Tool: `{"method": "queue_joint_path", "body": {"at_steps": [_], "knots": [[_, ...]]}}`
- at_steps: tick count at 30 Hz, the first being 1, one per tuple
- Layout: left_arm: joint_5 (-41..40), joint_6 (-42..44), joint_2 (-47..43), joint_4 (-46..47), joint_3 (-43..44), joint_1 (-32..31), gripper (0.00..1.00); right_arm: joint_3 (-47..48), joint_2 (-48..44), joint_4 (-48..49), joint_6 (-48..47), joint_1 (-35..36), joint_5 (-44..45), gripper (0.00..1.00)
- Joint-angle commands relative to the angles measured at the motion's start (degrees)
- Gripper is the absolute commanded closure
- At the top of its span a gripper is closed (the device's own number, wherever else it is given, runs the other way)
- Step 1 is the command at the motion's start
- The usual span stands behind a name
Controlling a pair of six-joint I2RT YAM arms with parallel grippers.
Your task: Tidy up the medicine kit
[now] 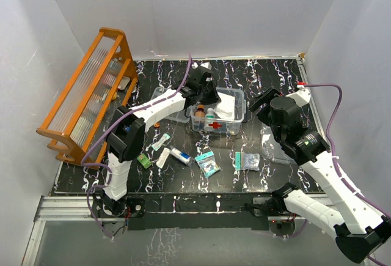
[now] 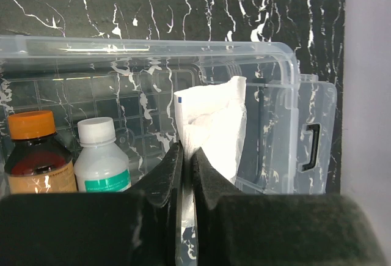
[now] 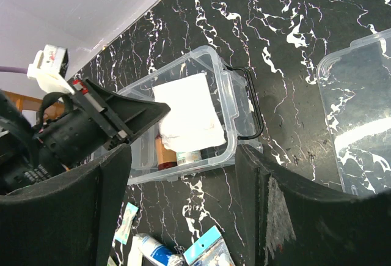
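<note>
Over the medicine kit (image 1: 229,126), mid-table (image 1: 275,73) toward the back, the left gripper (image 2: 185,154) is clamped on a white packet (image 2: 211,122), jaws pinched flat on its near edge.

Key relation: the packet runs straight out ahead of the fingertips, long axis in line with the fingers. It sits inside the kit's outline, in the free space beside the orange-capped bottle (image 2: 33,150) and the white-capped bottle (image 2: 101,156). The kit's long axis runs left-right in the top view. My read is that the drop needs no sideways shift — lower a touch and let go.

The right gripper (image 3: 183,174) has its jaws wide apart with nothing between them. It hangs to the right of the kit, near but apart.

The left arm is the one on the job. The right arm is nearer the loose sachets (image 1: 247,161) at the front right. The tubes (image 1: 180,156) at the front left lie closer to the left base.

Can't make out:
- whether the packet's far end touches the kit floor or hangs free
- how the lid (image 2: 324,113) rests. Its dark handle shows just past the kit's end wall, but I can't tell whether it lies flat or leans.
- what the clear container (image 3: 360,125) is. The right wrist view cuts it off, and the right arm partly covers it from above.
- the labels on bottles and sachets, which are too small to read
</note>
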Motion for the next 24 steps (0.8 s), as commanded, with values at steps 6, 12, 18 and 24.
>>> {"method": "queue_joint_path", "body": {"at_steps": [6,12,18,24], "knots": [[-3.24,1.66,3.47,-4.26,3.85,-2.79,0.98,0.34,-0.09,1.12,-0.45,-0.14,1.25,0.34],[-2.71,3.65,6.02,-8.18,6.61,-2.95,0.84,-0.19,-0.07,1.17,-0.41,-0.14,1.2,0.34],[-3.0,6.33,7.28,-12.42,9.85,-2.93,0.67,-1.42,-0.26,1.21,0.15,-0.14,1.15,0.34],[-5.55,8.91,5.29,-14.42,10.43,-2.88,0.63,-1.31,-0.5,0.97,-0.09,-0.14,1.45,0.34]]}}
